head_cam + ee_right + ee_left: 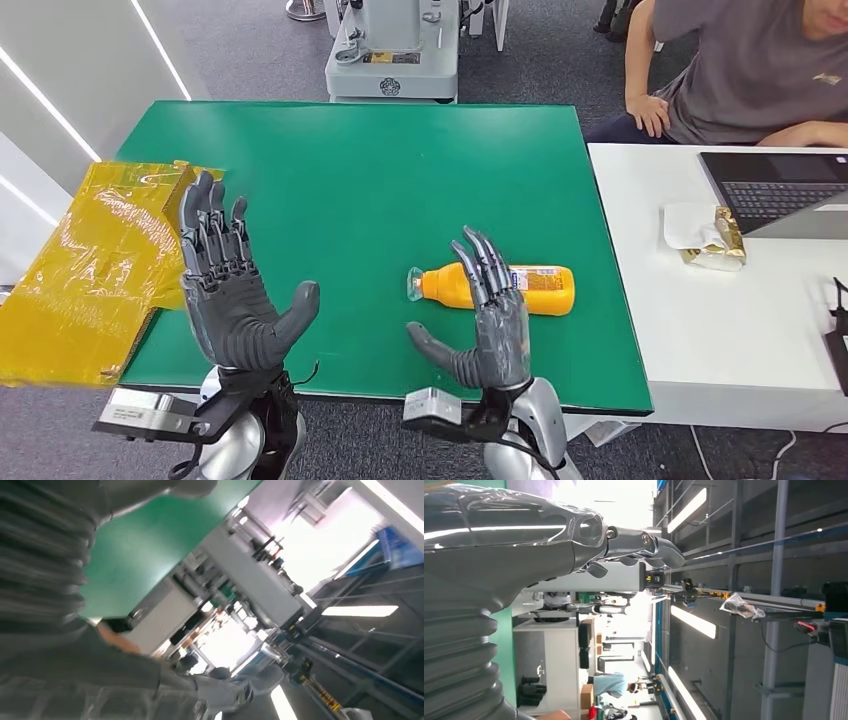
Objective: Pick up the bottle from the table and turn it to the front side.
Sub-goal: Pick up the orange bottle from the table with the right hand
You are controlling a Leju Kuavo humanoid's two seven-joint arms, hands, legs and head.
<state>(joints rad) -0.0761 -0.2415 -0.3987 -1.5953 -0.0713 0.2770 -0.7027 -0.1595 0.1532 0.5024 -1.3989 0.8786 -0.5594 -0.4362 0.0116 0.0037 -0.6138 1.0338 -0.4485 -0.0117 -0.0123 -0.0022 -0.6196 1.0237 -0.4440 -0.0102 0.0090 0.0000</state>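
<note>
While both arms rise from the near edge, the green table spreads across the middle of the head view, with a white table butted against its right side and a grey machine base standing on the floor beyond its far edge. Resting over the green table's left edge is a cardboard box covered in yellow plastic tape, and a person in a grey shirt sits at the far right behind the white table, where an open laptop and a small gold-wrapped packet lie. Raised over the green surface near the box, the left hand is spread wide, fingers upright and apart, thumb out to the side, holding and touching nothing. Near the front edge, the right hand is likewise wide open, palm turned inward, thumb stretched to the left, with nothing in it; its fingertips overlap the bottle in the picture, though they are not touching it. Lying on its side on the green table, the orange bottle has its clear cap pointing left and its label facing up.
</note>
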